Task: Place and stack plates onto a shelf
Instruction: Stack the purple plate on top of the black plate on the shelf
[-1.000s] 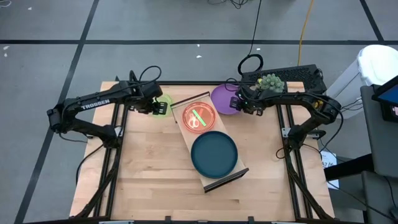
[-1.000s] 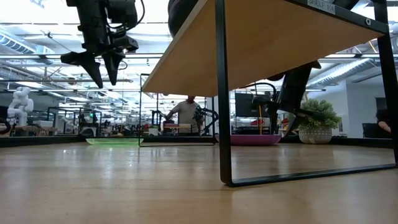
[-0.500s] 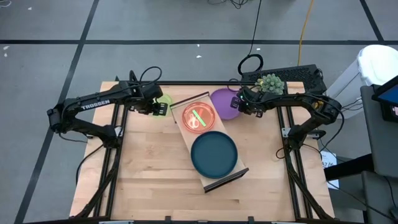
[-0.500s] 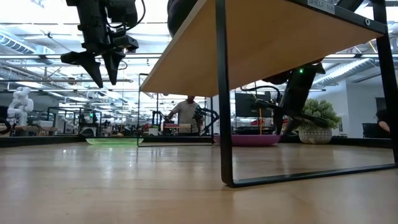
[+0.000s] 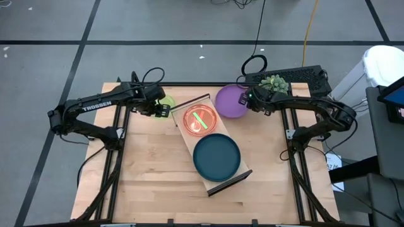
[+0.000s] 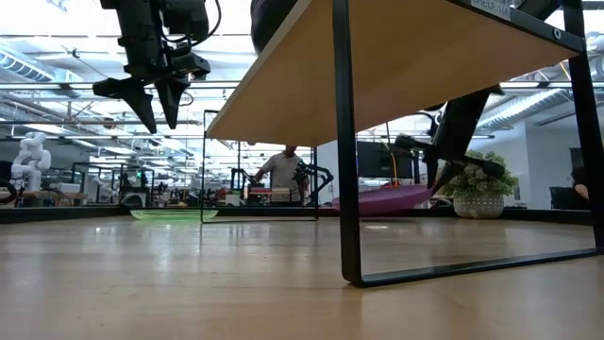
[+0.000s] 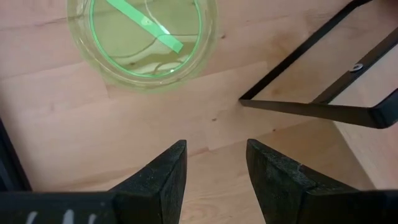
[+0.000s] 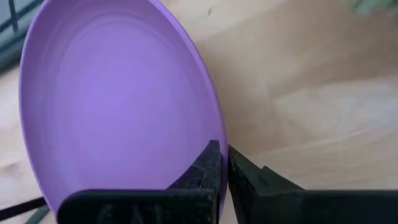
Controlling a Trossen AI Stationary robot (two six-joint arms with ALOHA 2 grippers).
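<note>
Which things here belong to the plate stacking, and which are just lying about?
Part of the job:
- purple plate, pinched at its rim by the right gripper
- green plate under the left gripper
- pink-red plate and dark teal plate on the shelf

Lying about:
- potted plant
- keyboard

A robotics lab or open-plan workshop is shown. A light-wood table (image 5: pixel 158 183) is set on a grey tiled floor (image 5: pixel 57 25) marked with dark tape lines, with cables trailing across it. Beyond the table, long ceiling light strips (image 6: pixel 57 66), workbenches, monitors, a white humanoid robot (image 6: pixel 33 156) and a person (image 6: pixel 280 170) are seen.
</note>
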